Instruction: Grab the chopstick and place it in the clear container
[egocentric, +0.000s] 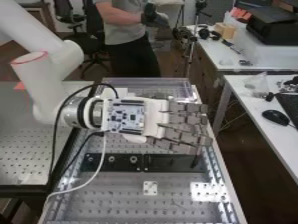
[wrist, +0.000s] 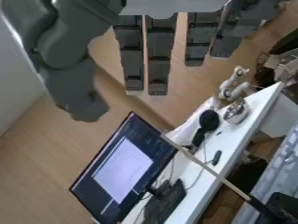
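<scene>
- The chopstick (wrist: 206, 167) slants through the wrist view, a pale stick with a dark end; in the high view that dark end is below my fingertips, over the right part of a black plate. It is outside the clear container.
- My fingers (egocentric: 189, 120) are straight and relaxed, stretched across above the counter. In the wrist view my thumb (wrist: 76, 87) is held apart from them; whether anything of mine touches the chopstick I cannot tell.
- A circuit board (egocentric: 126, 117) sits on the back of my hand, its print too small to read.
- The clear container (egocentric: 146, 79) is at the far end of the counter, beyond my hand and partly hidden by it.
- The perforated metal counter (egocentric: 120, 200) lies beneath me, with the black plate (egocentric: 166, 162) across it and a small white square plate (egocentric: 150, 184) nearer the high camera.
- A white cable (egocentric: 102, 160) runs down from my wrist; a black cable (egocentric: 53, 145) loops beside it.
- The wrist view also has a lit monitor (wrist: 123, 165), a keyboard (wrist: 163, 205) and a metal bowl (wrist: 235, 112) on a white desk (wrist: 226, 145).
</scene>
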